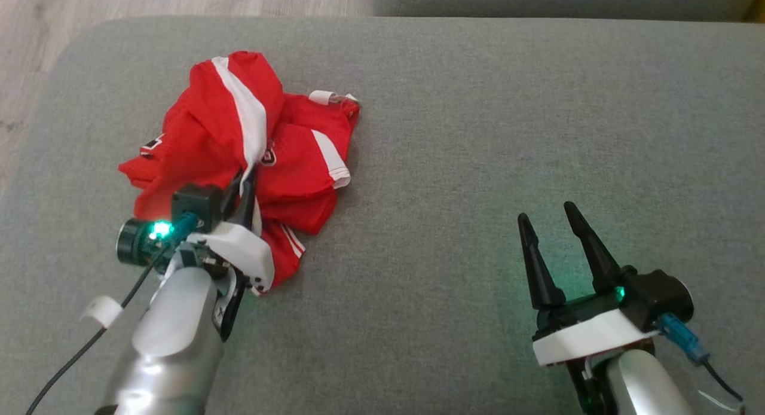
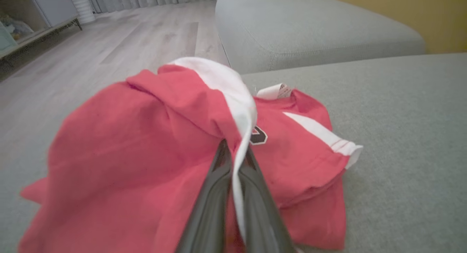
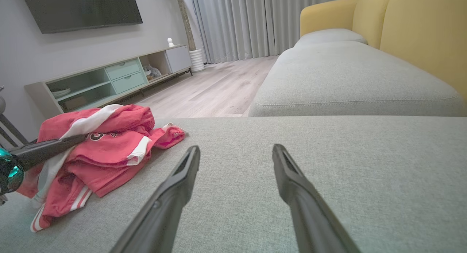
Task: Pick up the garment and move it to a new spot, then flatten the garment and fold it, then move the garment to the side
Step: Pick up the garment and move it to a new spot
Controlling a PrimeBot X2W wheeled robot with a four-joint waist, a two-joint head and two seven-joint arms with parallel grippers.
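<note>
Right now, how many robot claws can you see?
2: the left gripper is shut on the red garment; the right gripper is open over the grey cushion.

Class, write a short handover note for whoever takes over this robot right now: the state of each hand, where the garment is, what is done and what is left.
Left hand: shut on a white-striped fold of the red garment.
Right hand: open, empty, over the grey cushion, well apart from the garment.
Garment: crumpled heap on the cushion's left part.
Done: grasp made.
Left: lift and move it, flatten, fold, set aside.
</note>
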